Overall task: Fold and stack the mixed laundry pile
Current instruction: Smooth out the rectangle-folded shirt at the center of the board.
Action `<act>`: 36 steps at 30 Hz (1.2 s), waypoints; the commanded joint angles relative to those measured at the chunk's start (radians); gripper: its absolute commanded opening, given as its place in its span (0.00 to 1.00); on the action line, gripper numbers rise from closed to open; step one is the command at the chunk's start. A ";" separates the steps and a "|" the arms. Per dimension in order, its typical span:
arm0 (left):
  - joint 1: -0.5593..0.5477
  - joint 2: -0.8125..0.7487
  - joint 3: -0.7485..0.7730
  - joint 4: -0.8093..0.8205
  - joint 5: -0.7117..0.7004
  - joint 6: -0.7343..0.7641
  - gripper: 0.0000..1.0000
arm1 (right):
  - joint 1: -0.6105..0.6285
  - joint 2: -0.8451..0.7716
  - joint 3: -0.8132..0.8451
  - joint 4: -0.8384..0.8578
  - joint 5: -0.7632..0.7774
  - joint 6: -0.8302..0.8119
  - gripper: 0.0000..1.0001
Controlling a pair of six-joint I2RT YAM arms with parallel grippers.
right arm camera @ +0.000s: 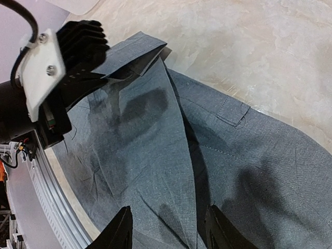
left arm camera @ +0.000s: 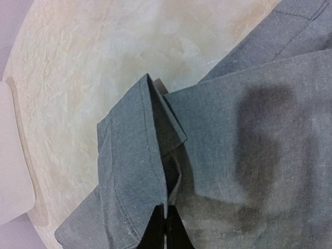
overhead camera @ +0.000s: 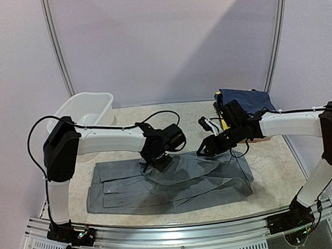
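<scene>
The big grey shirt lies spread out flat on the pale table, near the front edge and between the two arms. The left gripper is over the back edge of the shirt, near the middle. Its two fingers are pressed tight together on a bit of the grey cloth. In the left wrist view, the fingertips meet at the bottom and a folded flap of the shirt stands up just past them. That flap is lifted off the table, and the cloth slopes down from it like a little tent. The right gripper is just beside it, over the back right part of the shirt. In the right wrist view, its fingers are about half open. There is nothing between them, only grey cloth below. You cannot tell if they touch the cloth. A navy garment sits in a heap at the back right corner of the table, well apart from the shirt. A bit of yellow cloth peeks out at its left side. A white plastic basin stands at the back left corner.
</scene>
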 commanded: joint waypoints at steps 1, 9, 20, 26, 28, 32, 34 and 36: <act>0.000 -0.165 -0.062 0.035 0.006 -0.109 0.00 | 0.000 -0.032 0.000 0.010 -0.002 0.009 0.49; 0.052 -0.418 -0.255 0.073 0.018 -0.258 0.00 | 0.001 -0.046 0.009 0.015 -0.011 0.008 0.49; 0.164 -0.762 -0.605 0.180 0.117 -0.478 0.00 | 0.000 0.014 0.070 0.027 -0.053 0.004 0.49; 0.222 -0.922 -0.791 0.245 0.166 -0.615 0.00 | 0.000 0.058 0.098 0.031 -0.075 0.007 0.49; 0.241 -0.976 -0.860 0.267 0.169 -0.666 0.02 | 0.000 0.073 0.106 0.032 -0.081 0.006 0.49; 0.259 -1.103 -0.989 0.313 0.171 -0.756 0.28 | 0.000 0.095 0.117 0.029 -0.086 0.007 0.49; 0.259 -1.174 -1.028 0.311 0.148 -0.774 0.34 | 0.001 0.102 0.120 0.028 -0.086 0.007 0.49; 0.259 -1.236 -1.052 0.314 0.119 -0.758 0.42 | 0.000 0.106 0.126 0.028 -0.086 0.008 0.49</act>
